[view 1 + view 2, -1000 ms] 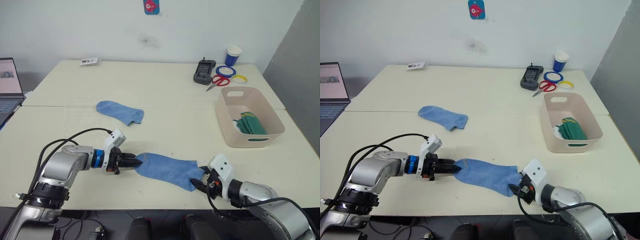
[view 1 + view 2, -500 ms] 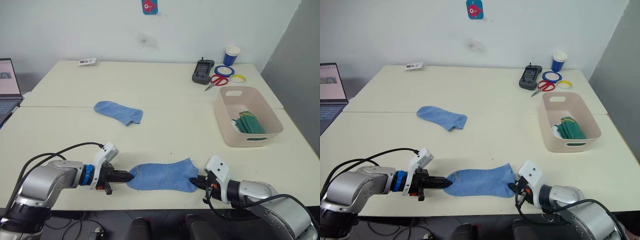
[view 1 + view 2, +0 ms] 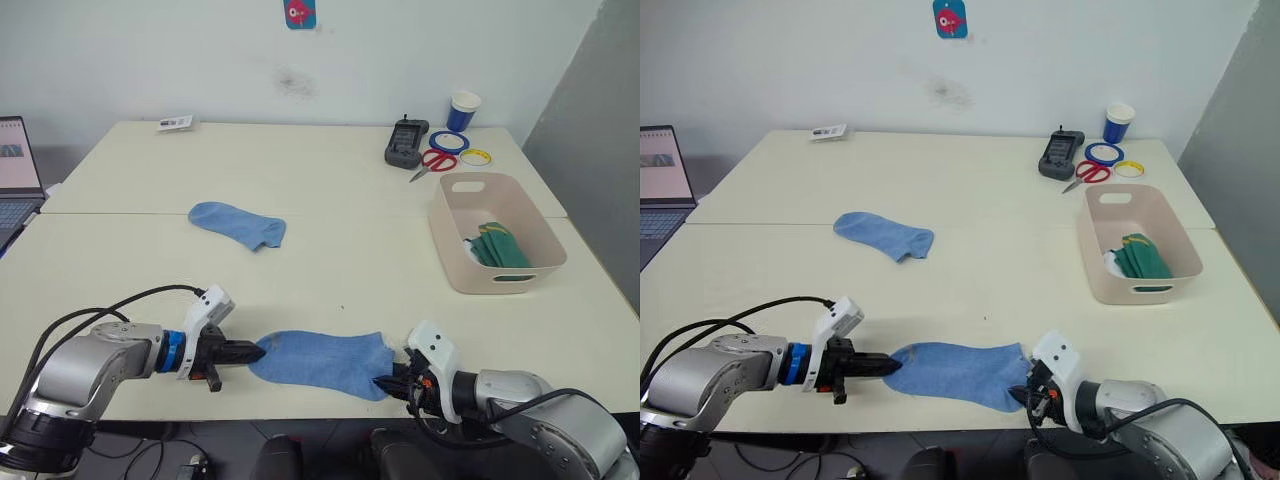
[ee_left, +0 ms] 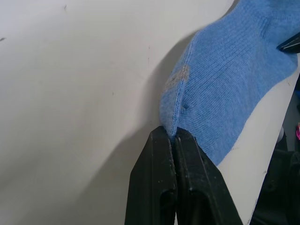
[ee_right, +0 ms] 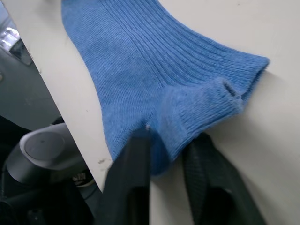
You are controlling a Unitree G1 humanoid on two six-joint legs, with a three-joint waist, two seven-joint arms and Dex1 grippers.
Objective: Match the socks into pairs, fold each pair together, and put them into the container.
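Note:
A light blue sock [image 3: 318,362] lies flat along the table's front edge. My left gripper [image 3: 255,352] is shut on its toe end, the two fingers pinching the fabric edge [image 4: 174,136]. My right gripper [image 3: 388,381] is at the cuff end, fingers apart, with the bunched cuff corner [image 5: 197,108] lying between them. A second light blue sock [image 3: 238,223] lies alone farther back on the left. The beige container [image 3: 443,235] stands at the right with folded dark green socks [image 3: 502,250] and a bit of white sock [image 3: 470,252] inside.
Behind the container are a black device [image 3: 404,146], red scissors [image 3: 432,162], blue and yellow rings [image 3: 452,141] and a blue-and-white cup [image 3: 465,110]. A laptop [image 3: 15,170] sits at the far left edge and a small card [image 3: 177,123] at the back.
Both grippers drew the sock toward the front edge. In the last half second its cuff end came down nearer the edge with the right gripper. The left gripper closed on the toe.

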